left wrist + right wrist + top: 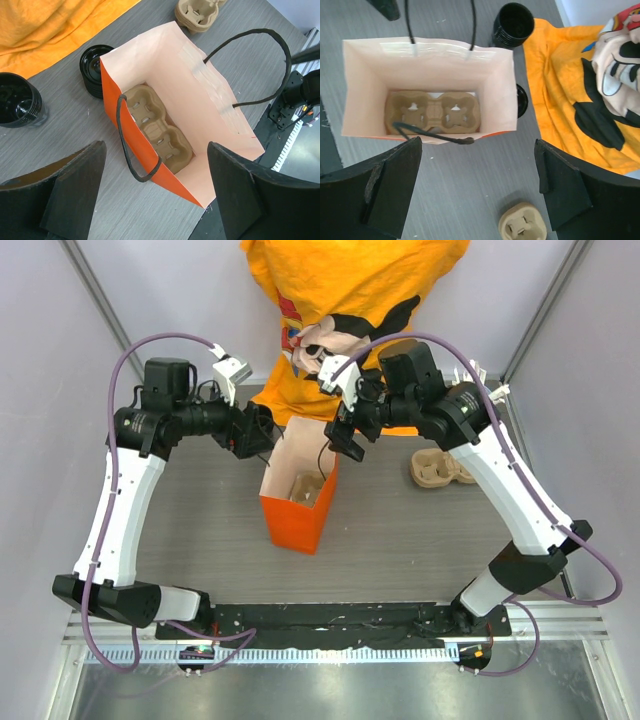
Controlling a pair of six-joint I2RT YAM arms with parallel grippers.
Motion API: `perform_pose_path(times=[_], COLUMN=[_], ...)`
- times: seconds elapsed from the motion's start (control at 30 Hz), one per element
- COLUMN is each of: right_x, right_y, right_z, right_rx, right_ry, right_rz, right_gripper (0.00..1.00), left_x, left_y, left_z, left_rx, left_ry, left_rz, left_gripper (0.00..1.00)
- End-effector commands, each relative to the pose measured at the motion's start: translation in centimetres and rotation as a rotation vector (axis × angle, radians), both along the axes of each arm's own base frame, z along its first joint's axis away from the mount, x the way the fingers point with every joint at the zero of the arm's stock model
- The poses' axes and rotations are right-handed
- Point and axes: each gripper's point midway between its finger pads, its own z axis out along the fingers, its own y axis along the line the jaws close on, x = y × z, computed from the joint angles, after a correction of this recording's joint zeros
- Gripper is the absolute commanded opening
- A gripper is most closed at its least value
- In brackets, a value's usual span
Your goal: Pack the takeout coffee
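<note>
The bag stands open with a carrier on its floor — no coffee is packed yet. I have the left gripper and right gripper above it, jaws apart, empty.

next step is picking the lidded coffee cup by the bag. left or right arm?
Left, probably. The takeout coffee cup stands at the far-left corner of the orange paper bag, in plain sight ahead of the open left gripper. From the open right gripper, the bag hides most of it.

Left gripper and right gripper both tilt downward, pointing in toward each other; jaws spread wide (both sides alike).
</note>
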Motion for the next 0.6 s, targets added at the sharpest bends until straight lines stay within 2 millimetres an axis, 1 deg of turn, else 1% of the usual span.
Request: perform_pose_path(times=[0.0,0.17,0.2,0.27,0.33,0.37,0.4,0.43,0.47,0.5,0.57], right_x=[2.8,4.0,4.2,4.4,4.0,4.2,4.1,3.6,3.7,3.6,3.2], right_y=[0.4,0.9,1.1,1.2,1.6,1.2,1.1,1.3,0.9,0.8,0.7], right_z=[0.5,-1.5,-1.9,-2.2,-1.9,-1.8,-1.7,-1.5,-1.5,-1.6,-1.4], right_rx=[0.002,-0.034,-0.038,-0.03,0.003,0.014,0.026,0.049,0.055,0.061,0.081], right_ry=[-0.101,-0.098,-0.095,-0.084,-0.06,-0.046,-0.037,-0.02,-0.011,0.0,0.012], right_rz=[-0.056,-0.056,-0.053,-0.043,-0.007,-0.011,0.0,0.03,0.028,0.035,0.055], right_gripper=[0.97,0.91,0.87,0.82,0.69,0.65,0.55,0.51,0.48,0.44,0.36], left_x=[-0.7,-0.4,-0.4,-0.2,-0.1,0.0,0.1,0.3,0.4,0.5,0.9], left_y=[-0.1,-0.1,-0.1,-0.1,-0.1,-0.1,-0.1,-0.1,-0.1,-0.1,-0.1], left_z=[2.2,2.2,2.3,2.2,2.3,2.1,2.2,2.2,2.2,2.1,1.9], left_rx=[-0.014,-0.014,-0.016,-0.013,-0.014,-0.011,-0.01,-0.01,-0.008,-0.007,-0.006], left_ry=[-0.072,-0.071,-0.071,-0.067,-0.072,-0.067,-0.07,-0.071,-0.068,-0.067,-0.06], left_rz=[-0.015,-0.013,-0.013,-0.01,-0.01,-0.007,-0.005,-0.001,0.002,0.004,0.011], left_gripper=[0.83,0.73,0.7,0.67,0.62,0.61,0.57,0.54,0.52,0.48,0.43])
